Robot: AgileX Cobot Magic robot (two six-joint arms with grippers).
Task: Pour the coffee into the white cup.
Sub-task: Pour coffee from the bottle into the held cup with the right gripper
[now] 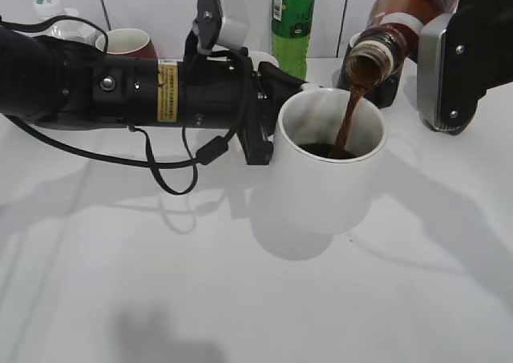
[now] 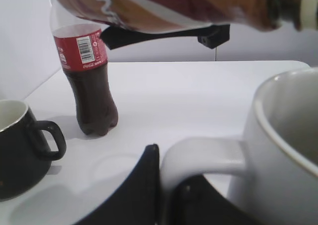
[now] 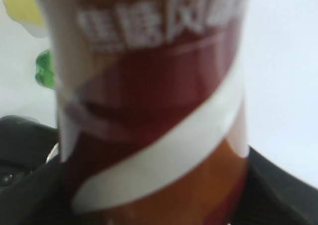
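The white cup (image 1: 321, 175) is held up above mid-table, with dark liquid in its bottom. My left gripper (image 1: 264, 127) is shut on the cup's handle (image 2: 198, 153). My right gripper (image 1: 449, 58) is shut on the brown coffee bottle (image 1: 397, 26), held tilted above the cup's far right rim. A stream of coffee (image 1: 347, 123) runs from its open mouth into the cup. The bottle fills the right wrist view (image 3: 149, 111) and crosses the top of the left wrist view (image 2: 164, 6).
A green bottle (image 1: 292, 18) stands at the back centre and a red mug (image 1: 128, 42) at the back left. A clear bottle (image 1: 60, 22) stands at the far left. A cola bottle (image 2: 89, 81) and a black mug (image 2: 20, 153) stand beyond the cup.
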